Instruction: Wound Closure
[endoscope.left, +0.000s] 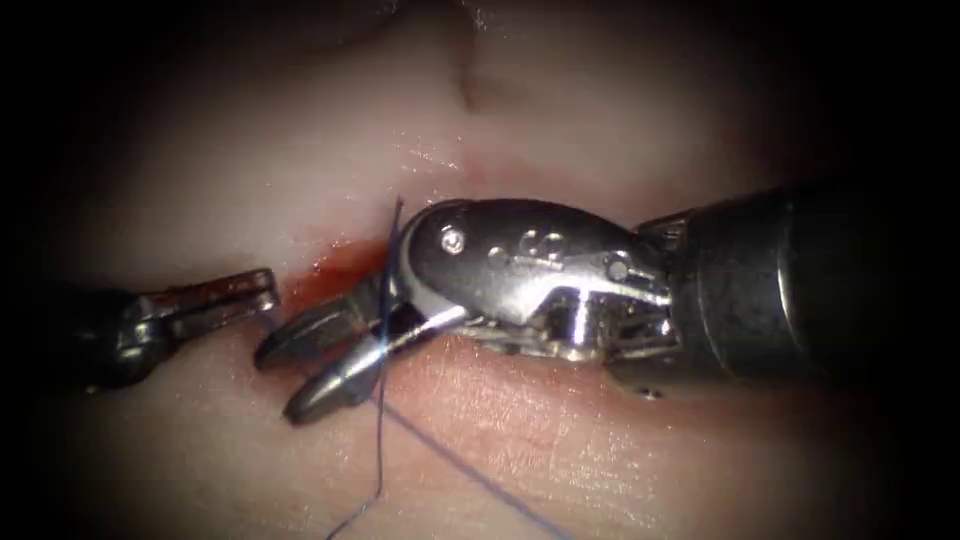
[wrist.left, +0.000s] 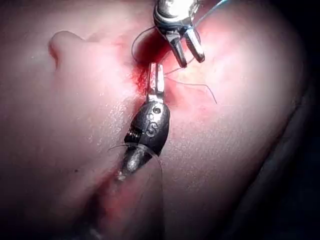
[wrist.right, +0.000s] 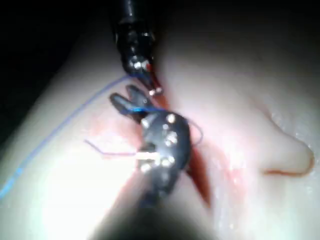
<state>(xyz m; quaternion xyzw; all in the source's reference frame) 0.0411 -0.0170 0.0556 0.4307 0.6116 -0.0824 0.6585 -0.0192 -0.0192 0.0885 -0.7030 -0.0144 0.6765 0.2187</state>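
Meanwhile, the right arm's steel tool (endoscope.left: 300, 375) held its jaws spread around the thin blue thread (endoscope.left: 380, 420) beside the red-stained cut (endoscope.left: 335, 265); the left arm's tool (endoscope.left: 262, 290), jaws closed, held the thread.

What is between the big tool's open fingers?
The blue thread crosses between the right tool's open fingers, near their hinge. Beneath lie the tissue and red fluid. Whether thread touches them is unclear. The tool's body covers the cut behind it.
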